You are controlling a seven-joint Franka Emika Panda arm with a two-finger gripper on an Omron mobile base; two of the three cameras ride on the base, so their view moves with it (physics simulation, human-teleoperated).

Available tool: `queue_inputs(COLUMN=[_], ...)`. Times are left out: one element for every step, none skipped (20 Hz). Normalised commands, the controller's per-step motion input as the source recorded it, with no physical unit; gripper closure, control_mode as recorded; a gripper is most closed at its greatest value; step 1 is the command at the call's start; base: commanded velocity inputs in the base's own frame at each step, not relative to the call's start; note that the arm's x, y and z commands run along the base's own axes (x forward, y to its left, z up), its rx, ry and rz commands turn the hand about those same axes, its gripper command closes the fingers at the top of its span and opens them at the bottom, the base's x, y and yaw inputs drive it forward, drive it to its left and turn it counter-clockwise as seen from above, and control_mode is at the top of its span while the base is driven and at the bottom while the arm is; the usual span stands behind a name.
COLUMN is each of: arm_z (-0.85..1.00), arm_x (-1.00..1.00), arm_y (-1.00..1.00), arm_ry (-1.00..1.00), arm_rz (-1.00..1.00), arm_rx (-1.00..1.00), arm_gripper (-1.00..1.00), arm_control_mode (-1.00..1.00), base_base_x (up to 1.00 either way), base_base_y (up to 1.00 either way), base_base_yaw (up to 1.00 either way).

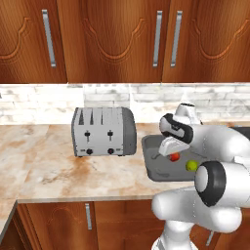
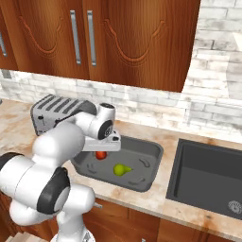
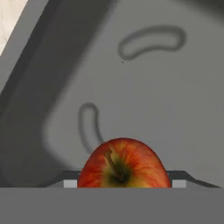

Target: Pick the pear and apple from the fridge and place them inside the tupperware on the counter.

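While the hand [image 3: 122,183] is over the apple [image 3: 124,164], the tupperware [image 2: 153,153] sits on the counter [image 1: 44,166].

The counter [image 1: 58,176] carries a toaster [image 1: 103,132], left of the hand [image 1: 168,155], and the tupperware [image 1: 148,144] beneath it.
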Motion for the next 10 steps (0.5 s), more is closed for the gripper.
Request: queue_inputs(arm_z=[-0.41, -0.42, -0.43, -0.44, -0.46, -0.46, -0.46, -0.45, -0.46, -0.48], arm_x=[0.44, 0.45, 0.46, 0.46, 0.46, 0.45, 0.44, 0.43, 0.41, 0.37], arm_y=[0.0, 0.0, 0.0, 0.0, 0.0, 0.0, 0.0, 0.0, 0.0, 0.0], arm_ry=[0.12, 0.14, 0.16, 0.16, 0.16, 0.16, 0.16, 0.16, 0.12, 0.1], arm_rz=[0.0, 0.0, 0.0, 0.0, 0.0, 0.0, 0.0, 0.0, 0.0, 0.0], arm_rx=[0.0, 0.0, 0.0, 0.0, 0.0, 0.0, 0.0, 0.0, 0.0, 0.0], arm_gripper=[1.0, 1.0, 1.0, 1.0, 1.0, 1.0, 1.0, 1.0, 1.0, 1.0], arm_control_mode=[-1.0, -1.0, -1.0, -1.0, -1.0, -1.0, -1.0, -1.0, -1.0, -1.0], base_base_x=[0.0, 0.0, 0.0, 0.0, 0.0, 0.0, 0.0, 0.0, 0.0, 0.0], base_base_y=[0.0, 0.0, 0.0, 0.0, 0.0, 0.0, 0.0, 0.0, 0.0, 0.0], base_base_yaw=[0.0, 0.0, 0.0, 0.0, 0.0, 0.0, 0.0, 0.0, 0.0, 0.0])
